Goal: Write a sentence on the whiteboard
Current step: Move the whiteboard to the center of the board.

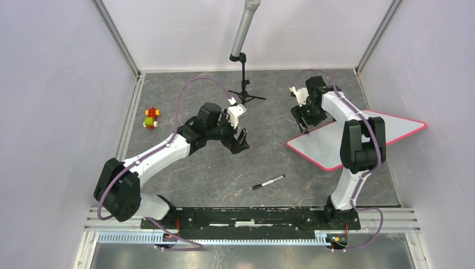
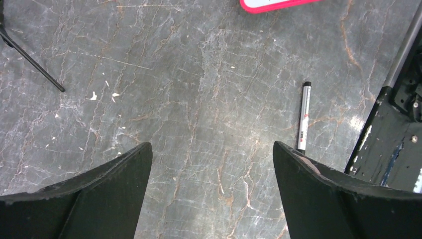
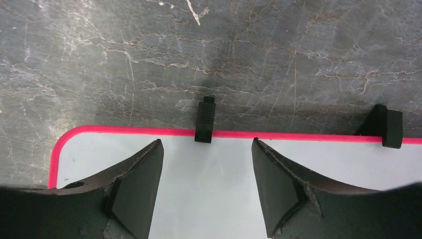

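Directly beneath the right gripper (image 3: 206,149), the whiteboard (image 3: 209,194).

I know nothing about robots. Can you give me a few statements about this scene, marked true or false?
1. The marker lies loose on the table. True.
2. The whiteboard carries a written sentence. False: what shows of it is blank.
3. The left gripper and right gripper are both open. True.
4. The left gripper is above the whiteboard. False: the right one is; the left is over bare table.
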Robot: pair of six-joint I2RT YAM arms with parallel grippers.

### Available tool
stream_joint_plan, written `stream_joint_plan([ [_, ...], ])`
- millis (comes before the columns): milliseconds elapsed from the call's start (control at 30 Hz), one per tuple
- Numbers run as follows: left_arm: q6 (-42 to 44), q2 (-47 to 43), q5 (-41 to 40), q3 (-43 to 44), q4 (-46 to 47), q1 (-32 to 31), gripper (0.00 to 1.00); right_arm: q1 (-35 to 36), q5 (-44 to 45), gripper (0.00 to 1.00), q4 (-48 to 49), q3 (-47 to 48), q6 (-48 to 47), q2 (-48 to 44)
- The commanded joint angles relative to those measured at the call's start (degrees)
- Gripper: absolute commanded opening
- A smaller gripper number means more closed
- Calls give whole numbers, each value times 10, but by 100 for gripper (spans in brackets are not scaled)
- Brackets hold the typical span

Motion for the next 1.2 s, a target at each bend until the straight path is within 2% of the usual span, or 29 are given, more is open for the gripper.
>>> stream_joint_plan([
  [0,-29,-26,6,-8,21,2,96,0,17,71,17,-5,14,17],
  [167,-29,-34,2,-4,7,3,96,1,13,69,25,-1,17,36],
  [267,-29,-37,-13,0,-3,2,97,0,-3,64,18,6,18,53],
  [400,-30,-42,-18,4,-14,4,97,1,-21,50,15,5,24,67],
  [600,-31,-46,-21,7,-20,8,97,0,-42,39,6,4,26,77],
  [767,-32,-48,-21,10,-22,12,97,1,-62,21,-1,-1,23,79],
  [1000,-32,-48,-23,12,-22,21,97,28,-61,3,-6,-1,-13,71],
  [1167,-38,-52,-20,13,-26,30,97,63,-50,0,-1,-4,-40,62],
])
